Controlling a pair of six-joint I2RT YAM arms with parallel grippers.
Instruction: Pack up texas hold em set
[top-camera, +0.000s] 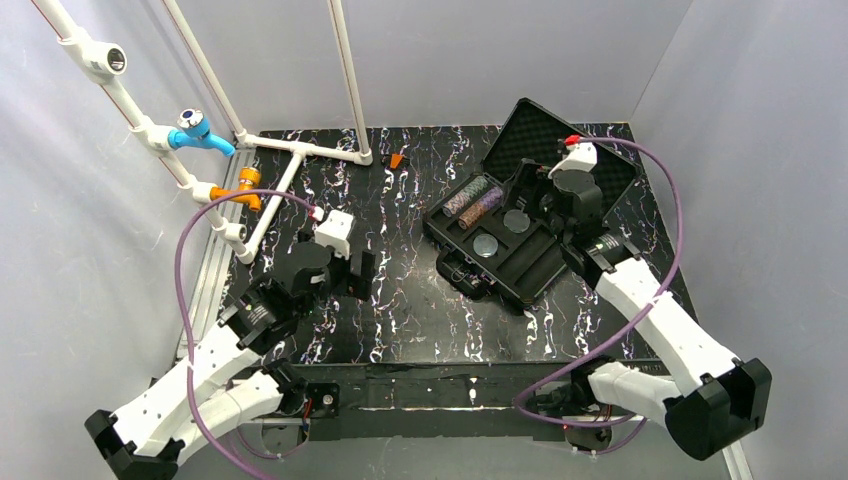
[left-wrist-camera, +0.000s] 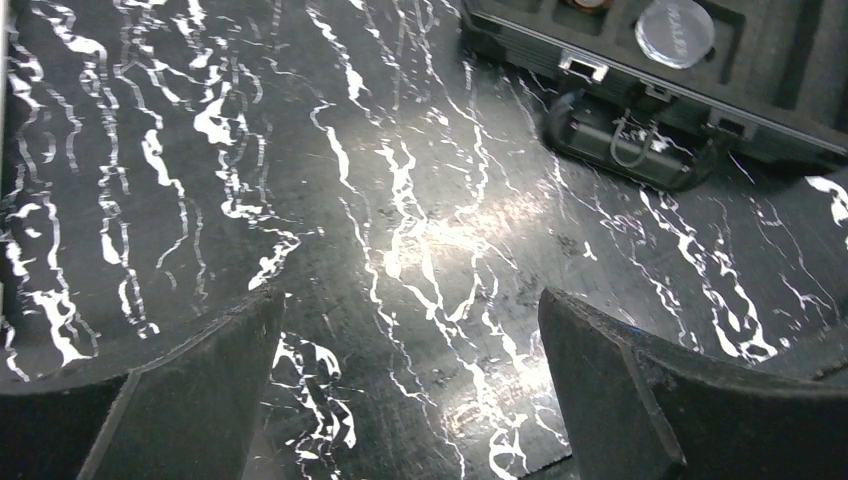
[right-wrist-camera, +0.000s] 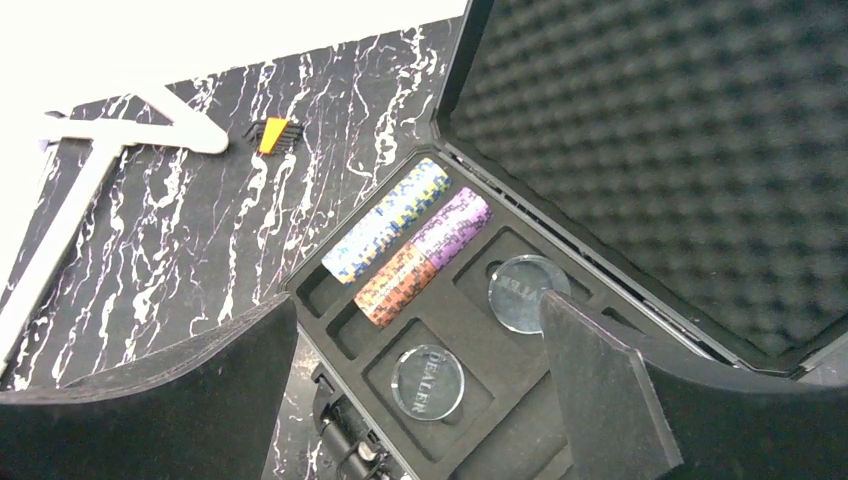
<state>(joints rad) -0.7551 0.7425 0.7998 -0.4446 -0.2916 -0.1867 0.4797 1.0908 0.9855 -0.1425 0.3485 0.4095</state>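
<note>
Top external view. Item: black case, lid up, on the right half of the marbled table.

- Lid: egg-crate foam lining, leaning away toward the back right.
- Tray: moulded, black. The back grooves hold the speckled blue-and-yellow chip stack lying on its side. Just beside it, the purple chip stack and the orange-brown chip stack lie end to end in one groove.
- Round recesses: a clear disc marked DEALER and a second clear disc.
- Right gripper: above the tray and released, its fingers spread wide with nothing between them. The chip grooves and both discs lie below it in the right wrist view.
- Left gripper: over bare table on the left, released and holding nothing. The case lies well apart to its right. Only the front edge, carry handle and a corner of the tray with a clear disc show at the upper right of the left wrist view.
- Other: a small orange piece lies on the table at the back, clear of the case and near the white pipe frame.
</note>
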